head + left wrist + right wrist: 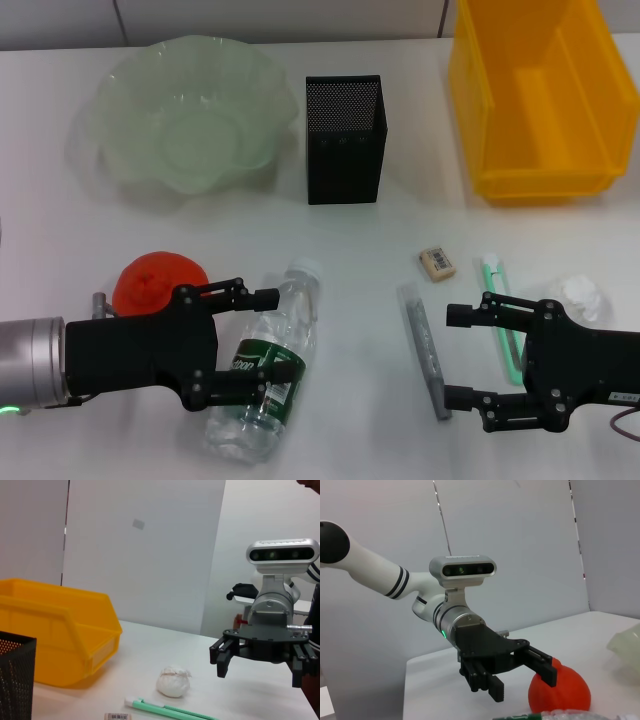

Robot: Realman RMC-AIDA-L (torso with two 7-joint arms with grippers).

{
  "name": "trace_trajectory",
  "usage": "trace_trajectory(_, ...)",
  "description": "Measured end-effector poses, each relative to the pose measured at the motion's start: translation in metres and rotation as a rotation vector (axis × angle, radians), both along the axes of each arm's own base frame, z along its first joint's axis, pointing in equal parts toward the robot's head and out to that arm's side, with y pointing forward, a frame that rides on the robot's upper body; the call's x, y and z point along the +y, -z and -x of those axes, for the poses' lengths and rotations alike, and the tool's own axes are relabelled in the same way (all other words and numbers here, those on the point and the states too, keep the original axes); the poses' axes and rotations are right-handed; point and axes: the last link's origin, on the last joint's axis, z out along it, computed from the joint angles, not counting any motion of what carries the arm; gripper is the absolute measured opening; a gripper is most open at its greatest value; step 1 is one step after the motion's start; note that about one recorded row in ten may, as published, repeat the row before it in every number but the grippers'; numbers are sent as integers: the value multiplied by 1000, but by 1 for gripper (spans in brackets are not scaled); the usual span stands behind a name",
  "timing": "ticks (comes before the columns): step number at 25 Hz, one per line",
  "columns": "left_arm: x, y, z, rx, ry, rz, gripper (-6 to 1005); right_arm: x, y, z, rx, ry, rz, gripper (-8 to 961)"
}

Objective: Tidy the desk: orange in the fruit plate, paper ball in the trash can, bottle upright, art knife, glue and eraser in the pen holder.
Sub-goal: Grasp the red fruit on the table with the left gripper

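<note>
Head view: nearest on the white tabletop [370, 250], the left claw [262, 340], fingers apart, hovers above a lying bottle [268, 366] beside the orange [150, 279]. The right claw [462, 357], fingers apart, hovers over the glue [423, 347] and knife [500, 316]. Beyond lie an eraser [437, 263] and paper ball [583, 296]; farthest stand the plate [180, 110], pen holder [345, 140] and yellow bin [540, 95].

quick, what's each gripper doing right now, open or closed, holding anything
Left gripper: open, fingers above the lying bottle, not closed on it.
Right gripper: open, holding nothing, above the glue.
</note>
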Motion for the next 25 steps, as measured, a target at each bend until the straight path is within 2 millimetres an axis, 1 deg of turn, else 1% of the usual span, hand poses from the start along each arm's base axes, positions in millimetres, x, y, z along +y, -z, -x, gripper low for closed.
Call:
trace_trajectory(6, -1, -1, 1, -4, 2, -8, 783, 0, 1, 0, -1, -1, 0, 832)
trace_trajectory(9, 0, -4, 3, -12, 4, -50, 783, 0, 1, 1, 2, 0, -4, 832)
trace_trajectory(11, 0, -11, 9, -24, -14, -116, 782, 1, 1, 0, 2, 4, -12, 832)
trace_trajectory(13, -3, -22, 20, -41, -56, -219, 782, 2, 1, 0, -1, 8, -14, 832)
trace_trajectory(14, -7, -30, 29, -53, -93, -288, 782, 2, 2, -1, -6, 14, -18, 832)
trace_trajectory(17, -18, -43, 49, -63, -187, -406, 782, 4, 5, -1, -14, 24, -22, 833)
trace_trajectory(19, -18, -43, 49, -63, -187, -406, 783, 6, 7, 0, -17, 25, -21, 833)
trace_trajectory(20, -24, -42, 62, -35, -253, -431, 783, 8, 8, 0, -19, 24, -20, 833)
trace_trajectory(21, -24, -42, 62, -35, -253, -431, 783, 9, 9, 1, -21, 24, -19, 833)
trace_trajectory(22, -25, -37, 67, -8, -277, -423, 783, 10, 10, 2, -20, 23, -18, 833)
trace_trajectory(23, -25, -37, 67, -8, -277, -423, 783, 11, 11, 3, -19, 22, -16, 833)
trace_trajectory(24, -25, -27, 72, 31, -303, -420, 783, 11, 12, 4, -17, 21, -13, 833)
trace_trajectory(25, -24, -26, 72, 33, -306, -420, 783, 12, 13, 5, -17, 20, -12, 833)
